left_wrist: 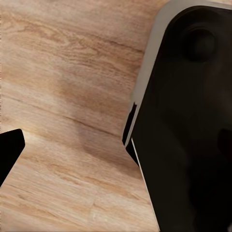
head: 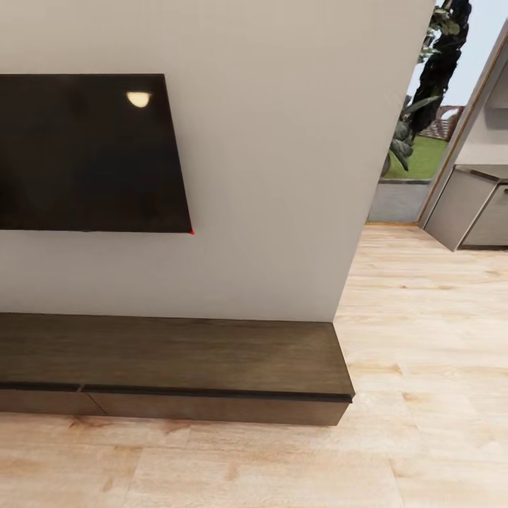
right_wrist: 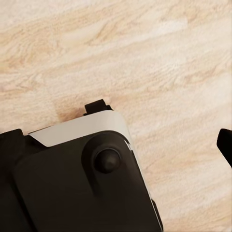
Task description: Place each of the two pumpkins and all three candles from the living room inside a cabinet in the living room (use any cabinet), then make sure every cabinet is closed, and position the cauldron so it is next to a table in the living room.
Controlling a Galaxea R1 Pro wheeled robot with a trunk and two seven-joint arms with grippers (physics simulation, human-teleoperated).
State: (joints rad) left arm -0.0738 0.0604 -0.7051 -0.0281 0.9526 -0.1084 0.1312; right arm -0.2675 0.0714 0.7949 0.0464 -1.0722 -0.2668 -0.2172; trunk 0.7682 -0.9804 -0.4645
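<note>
The long low dark brown cabinet (head: pixel 176 356) runs along the foot of the white wall in the head view, and its right end stops near the wall's corner. Its drawer fronts (head: pixel 212 408) sit flush and closed, and its top is bare. The pumpkins, candles and cauldron are out of view. In the left wrist view one black fingertip (left_wrist: pixel 9 152) hangs over the wood floor beside the robot's dark base (left_wrist: pixel 188 125). A black fingertip (right_wrist: pixel 225 143) at the edge of the right wrist view also hangs over the floor, with nothing in front of it.
A dark TV screen (head: pixel 85 152) hangs on the wall above the cabinet. Light wood floor (head: pixel 423 339) stretches to the right past the wall corner. Far right stand grey kitchen units (head: pixel 473 212) and a glass opening onto a garden (head: pixel 416 141).
</note>
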